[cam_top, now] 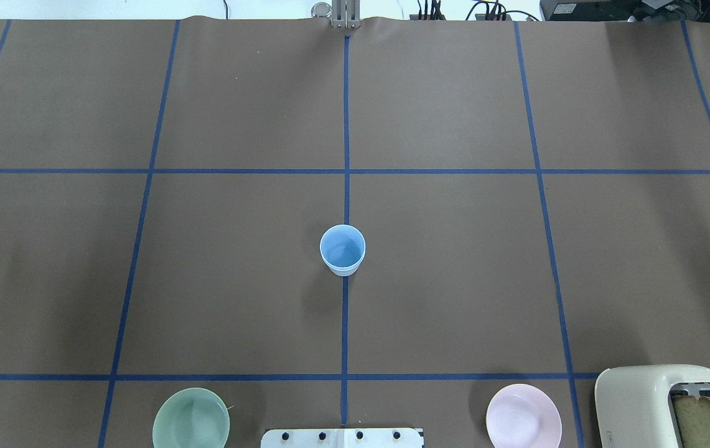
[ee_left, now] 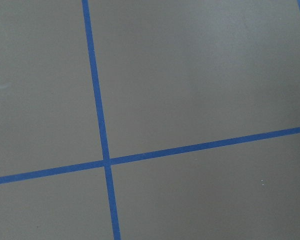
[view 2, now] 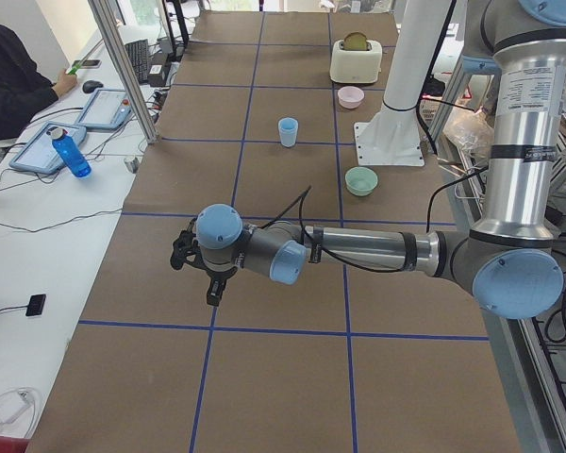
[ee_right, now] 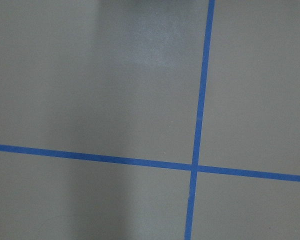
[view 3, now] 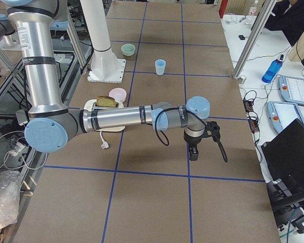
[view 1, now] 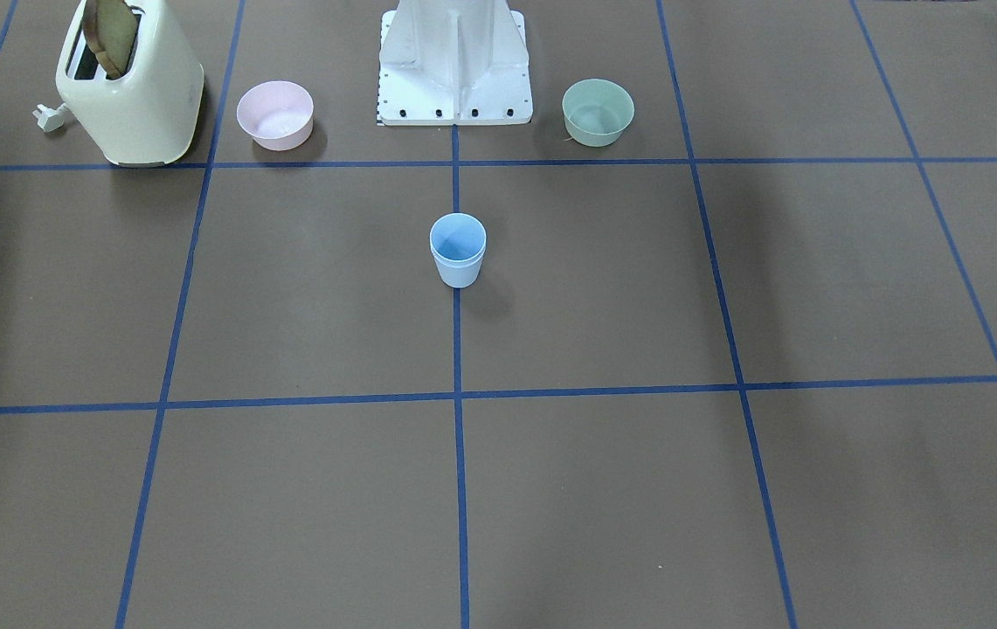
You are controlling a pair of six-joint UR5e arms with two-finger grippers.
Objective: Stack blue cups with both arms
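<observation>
The blue cups (view 1: 458,253) stand upright at the table's middle on the centre tape line, one nested inside the other, with two rims showing. They also show in the overhead view (cam_top: 343,250) and in both side views (view 2: 288,131) (view 3: 160,66). Both arms are stretched out low over the table, far from the cups. The left gripper (view 2: 212,291) shows only in the exterior left view and the right gripper (view 3: 193,153) only in the exterior right view; both point down and are open. The wrist views show only brown table and blue tape.
A pink bowl (view 1: 275,114), a mint-green bowl (view 1: 598,111) and a cream toaster (view 1: 127,83) holding a bread slice stand near the white pedestal (view 1: 454,65). People, tablets and a blue bottle (view 2: 71,153) are at the side desk.
</observation>
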